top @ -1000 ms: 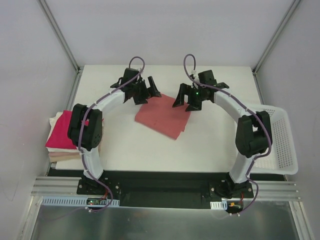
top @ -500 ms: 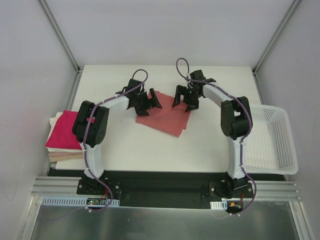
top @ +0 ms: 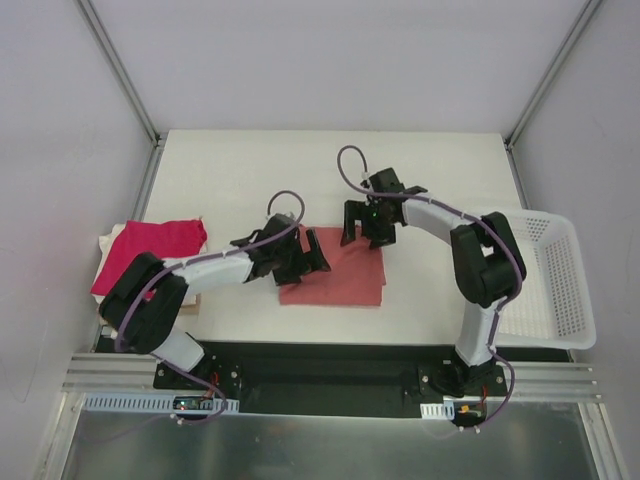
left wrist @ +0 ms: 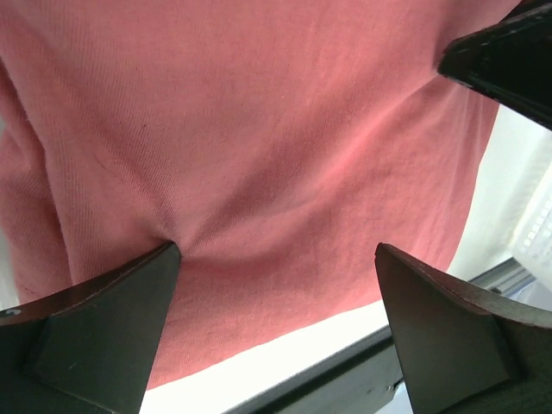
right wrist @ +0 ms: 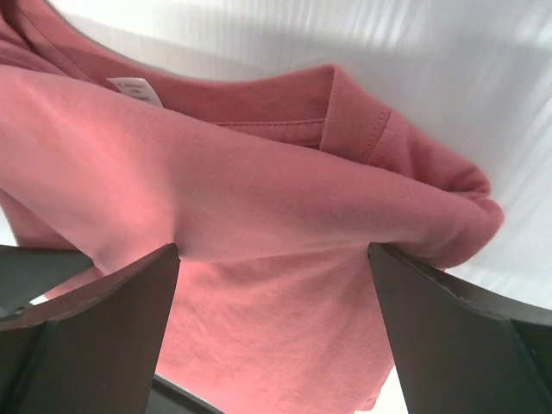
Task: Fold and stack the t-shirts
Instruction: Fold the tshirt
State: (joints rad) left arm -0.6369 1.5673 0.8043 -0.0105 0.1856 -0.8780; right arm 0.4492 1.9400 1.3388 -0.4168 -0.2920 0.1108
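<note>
The salmon t-shirt [top: 335, 278] lies folded into a rectangle at the table's middle front. It fills the left wrist view [left wrist: 259, 129], and the right wrist view [right wrist: 259, 198] shows its collar label and a rolled fold. My left gripper [top: 300, 262] is open, its fingers [left wrist: 95, 319] pressing down on the shirt's left edge. My right gripper [top: 363, 228] is open, its fingers [right wrist: 95, 319] pressing on the shirt's far edge. The magenta-red t-shirt [top: 155, 245] tops the stack at the left edge. A cream edge [top: 107, 241] peeks out beneath it.
A white mesh basket [top: 560, 290] stands at the right table edge, by the right arm's elbow. The left arm lies low across the stack's near corner. The black base rail [top: 320, 365] runs along the table's front.
Both grippers moved toward the near edge, dragging the salmon shirt nearer and squaring it to the table. The left arm dropped low, uncovering more of the magenta shirt.
</note>
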